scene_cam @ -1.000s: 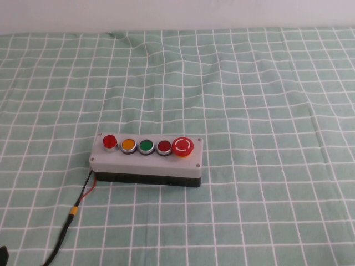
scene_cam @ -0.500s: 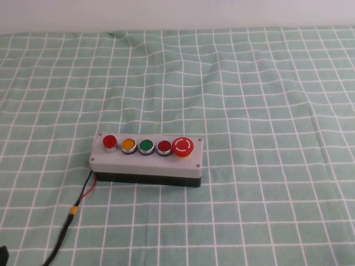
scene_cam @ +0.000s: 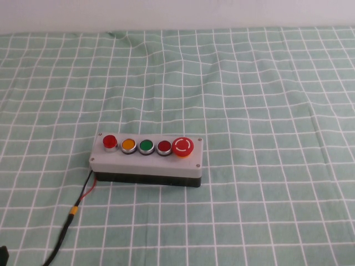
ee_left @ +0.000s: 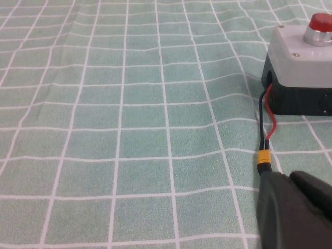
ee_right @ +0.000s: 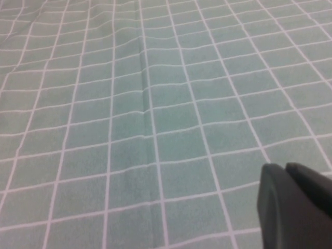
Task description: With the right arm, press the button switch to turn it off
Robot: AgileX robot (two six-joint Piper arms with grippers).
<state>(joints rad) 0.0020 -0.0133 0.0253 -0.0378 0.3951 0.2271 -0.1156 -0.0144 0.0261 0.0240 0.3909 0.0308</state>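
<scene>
The button switch [scene_cam: 147, 158] lies on the checked cloth, grey top on a black base, with a red [scene_cam: 110, 142], orange, green, dark red and large red mushroom button [scene_cam: 182, 146] in a row. Its red and black wire [scene_cam: 83, 194] trails toward the near left. Only the tip of my left gripper shows in the high view. My left gripper [ee_left: 288, 179] is shut and empty, low over the cloth near the wire's yellow connector [ee_left: 263, 158]; the box's red-button end [ee_left: 301, 57] is ahead of it. My right gripper [ee_right: 284, 168] is shut and empty above bare cloth, with the box out of its view.
A green cloth with white squares [scene_cam: 266, 100] covers the whole table, with light creases. A white wall [scene_cam: 177, 14] runs along the far edge. The dark sliver [scene_cam: 2, 255] at the near left corner is my left gripper.
</scene>
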